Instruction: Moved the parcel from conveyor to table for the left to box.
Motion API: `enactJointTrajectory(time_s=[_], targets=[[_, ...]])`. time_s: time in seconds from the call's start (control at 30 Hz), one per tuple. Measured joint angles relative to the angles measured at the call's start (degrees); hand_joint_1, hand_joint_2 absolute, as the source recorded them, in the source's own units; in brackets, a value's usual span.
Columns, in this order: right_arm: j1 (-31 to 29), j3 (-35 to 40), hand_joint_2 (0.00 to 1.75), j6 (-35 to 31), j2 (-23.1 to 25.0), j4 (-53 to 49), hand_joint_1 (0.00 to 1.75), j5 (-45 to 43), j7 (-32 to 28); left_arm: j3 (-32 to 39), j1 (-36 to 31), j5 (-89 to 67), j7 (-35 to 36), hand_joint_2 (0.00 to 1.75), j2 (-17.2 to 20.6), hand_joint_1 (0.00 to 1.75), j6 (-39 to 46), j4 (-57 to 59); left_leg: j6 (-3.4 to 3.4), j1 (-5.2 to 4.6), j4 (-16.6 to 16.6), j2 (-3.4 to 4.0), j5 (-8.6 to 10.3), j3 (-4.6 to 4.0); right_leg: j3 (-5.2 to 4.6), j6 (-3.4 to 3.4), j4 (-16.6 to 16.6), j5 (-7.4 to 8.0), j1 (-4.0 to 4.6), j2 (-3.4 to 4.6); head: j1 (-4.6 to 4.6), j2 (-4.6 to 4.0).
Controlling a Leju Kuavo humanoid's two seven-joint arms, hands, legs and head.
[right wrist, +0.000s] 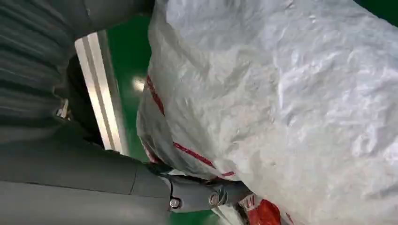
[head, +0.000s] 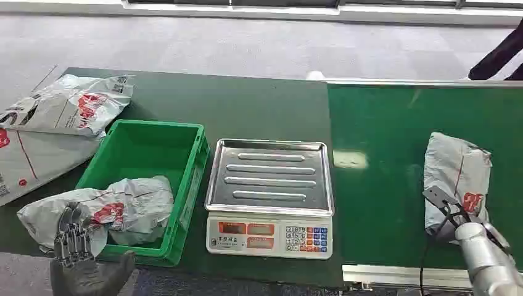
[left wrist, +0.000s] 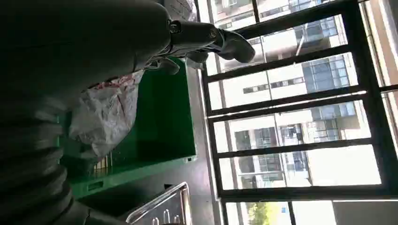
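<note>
A grey plastic parcel [head: 457,166] with red print lies on the green conveyor belt [head: 382,154] at the right. My right hand [head: 457,217] is at its near end; in the right wrist view the thumb [right wrist: 206,194] presses against the parcel [right wrist: 281,93], while the fingers are hidden behind it. Another grey parcel [head: 132,206] is draped over the near left corner of the green crate [head: 148,139]. My left hand [head: 83,262] hovers just in front of that corner, fingers spread and holding nothing. The left wrist view shows the same hand [left wrist: 94,42] above the crate's parcel [left wrist: 110,112].
An electronic scale [head: 269,179] with a steel tray stands between the crate and the belt. Two more grey parcels [head: 74,102] lie on the dark table at far left. A person's dark-trousered legs show beyond the belt at top right.
</note>
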Motion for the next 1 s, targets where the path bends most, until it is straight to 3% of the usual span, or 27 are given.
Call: enactJointTrajectory(time_s=[0.23, 0.57, 0.7, 0.77, 0.87, 0.9, 1.0], targets=[[-0.6, 0.0, 1.75, -6.4, 0.1, 0.1, 1.75, -1.2, -2.1, -1.7, -0.1, 2.0, -0.7, 1.75, 2.3, 0.00, 3.7, 0.3, 0.06, -0.03, 0.0, 0.01, 0.04, -0.08, -0.01, 0.11, 0.0, 0.09, -0.10, 0.01, 0.00, 0.00], [-1.5, 0.1, 1.75, -7.1, 0.3, 0.3, 1.75, -2.6, -3.0, -3.0, -0.3, 2.5, -1.0, 1.75, 3.7, 0.00, 4.7, 0.5, 0.04, -0.03, 0.0, 0.01, 0.03, -0.12, -0.08, 0.08, 0.0, 0.06, 0.01, 0.03, -0.02, 0.00], [-1.5, 0.1, 1.75, -8.3, 0.4, 0.4, 1.75, -4.7, -6.3, -3.7, -0.9, 2.6, -1.0, 1.75, 4.1, 0.00, 4.7, 0.7, 0.04, -0.03, 0.0, 0.00, 0.03, -0.21, -0.13, 0.06, 0.0, 0.05, 0.00, 0.02, 0.00, 0.00], [-1.4, 0.1, 1.75, -10.1, 1.0, -0.2, 1.75, -8.7, -12.1, -3.7, -1.0, 2.3, -0.8, 1.75, 4.2, 0.00, 4.3, 0.8, 0.04, -0.03, 0.0, 0.00, 0.04, -0.63, -0.13, 0.06, 0.0, 0.05, 0.00, 0.01, 0.00, 0.00], [1.1, -0.3, 1.75, -18.2, 4.5, -9.8, 1.75, -23.1, -29.1, -3.7, -1.1, 0.9, -0.6, 1.75, 4.0, 0.00, 2.7, 0.7, 0.03, -0.03, 0.0, 0.11, 0.03, -0.75, -0.30, 0.05, 0.0, 0.07, -0.03, 0.17, -0.02, 0.00], [2.5, -0.3, 1.75, -22.3, 5.9, -15.2, 1.75, -26.9, -33.6, -3.7, -1.2, 0.5, -0.7, 1.75, 3.7, 0.00, 2.5, 0.8, -0.01, -0.02, 0.0, 0.13, 0.07, -0.29, -0.36, 0.04, 0.0, 0.08, 0.00, 0.21, 0.00, 0.00], [7.0, 3.0, 1.75, -32.0, 9.3, -32.6, 1.75, -29.3, -36.7, -3.7, -1.4, -0.3, -1.1, 1.75, 3.0, 0.00, 2.5, 1.0, -0.05, 0.00, 0.0, -0.18, 0.19, -0.41, -0.34, -0.03, 0.1, 0.07, 0.03, -0.11, 0.00, 0.00]])
